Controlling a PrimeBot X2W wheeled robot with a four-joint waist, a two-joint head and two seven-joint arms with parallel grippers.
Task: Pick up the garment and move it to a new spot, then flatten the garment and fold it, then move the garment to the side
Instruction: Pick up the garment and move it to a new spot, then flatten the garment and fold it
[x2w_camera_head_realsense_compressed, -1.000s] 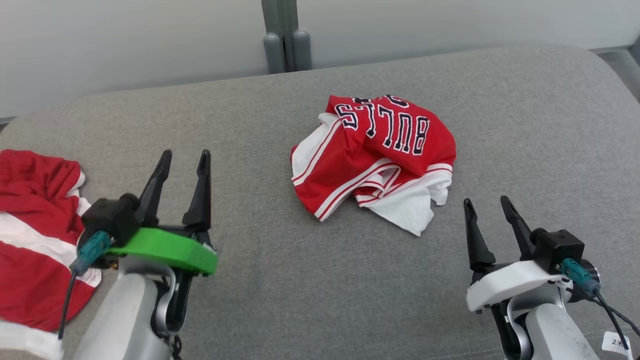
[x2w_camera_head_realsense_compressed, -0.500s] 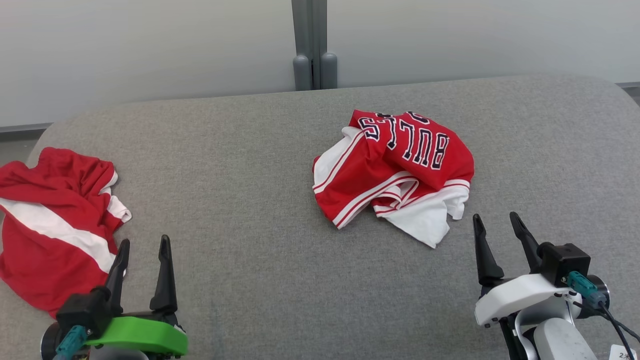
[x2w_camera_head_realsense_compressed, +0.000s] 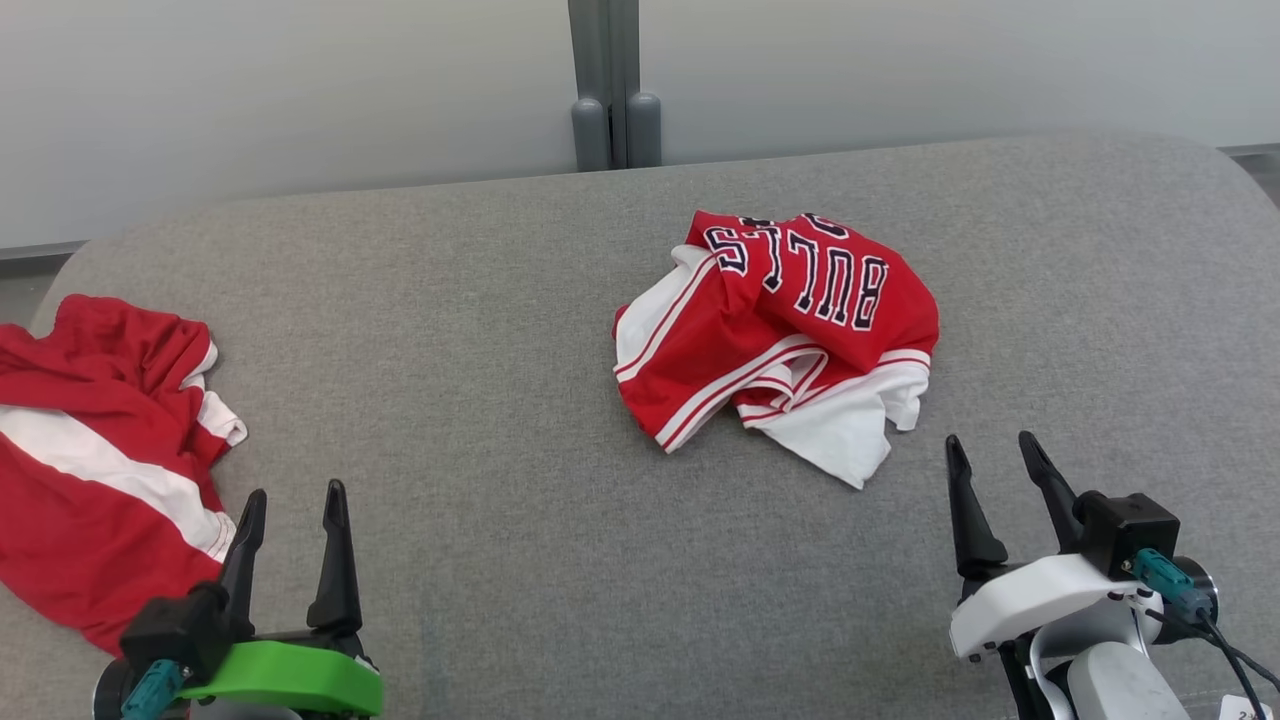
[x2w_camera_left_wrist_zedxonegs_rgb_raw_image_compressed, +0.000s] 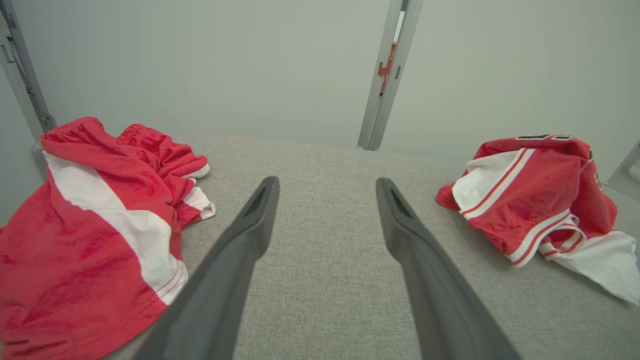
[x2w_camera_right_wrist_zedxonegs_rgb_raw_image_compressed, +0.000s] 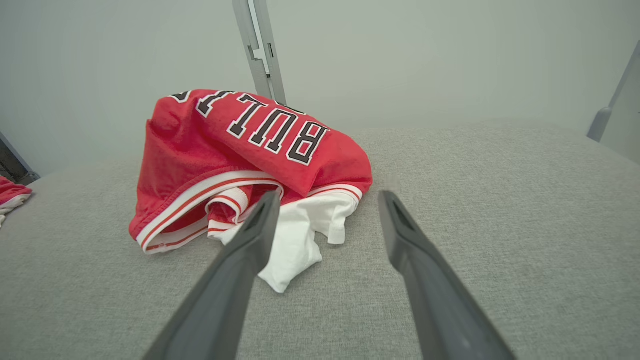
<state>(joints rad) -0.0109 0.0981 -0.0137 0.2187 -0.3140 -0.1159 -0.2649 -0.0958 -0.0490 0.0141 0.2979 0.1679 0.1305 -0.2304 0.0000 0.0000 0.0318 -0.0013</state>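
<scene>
The garment (x2w_camera_head_realsense_compressed: 780, 330), a crumpled red and white jersey with "BULLS" lettering, lies on the grey cushion (x2w_camera_head_realsense_compressed: 500, 400) right of centre. It also shows at the right of the left wrist view (x2w_camera_left_wrist_zedxonegs_rgb_raw_image_compressed: 530, 195) and just beyond the fingers in the right wrist view (x2w_camera_right_wrist_zedxonegs_rgb_raw_image_compressed: 240, 150). My right gripper (x2w_camera_head_realsense_compressed: 990, 440) (x2w_camera_right_wrist_zedxonegs_rgb_raw_image_compressed: 329, 195) is open and empty, a short way in front of the jersey's white corner. Near the front left, my left gripper (x2w_camera_head_realsense_compressed: 297, 492) (x2w_camera_left_wrist_zedxonegs_rgb_raw_image_compressed: 327, 181) is open too, holding nothing, over bare cushion.
A second red garment with a white stripe (x2w_camera_head_realsense_compressed: 90, 450) (x2w_camera_left_wrist_zedxonegs_rgb_raw_image_compressed: 90, 210) lies crumpled at the cushion's left edge, beside my left gripper. A pale wall with a grey post (x2w_camera_head_realsense_compressed: 605, 90) stands behind the cushion.
My left gripper has drawn back toward me and stays open. The head camera has shifted, so the whole scene sits a little lower and further right. The garments lie unchanged.
</scene>
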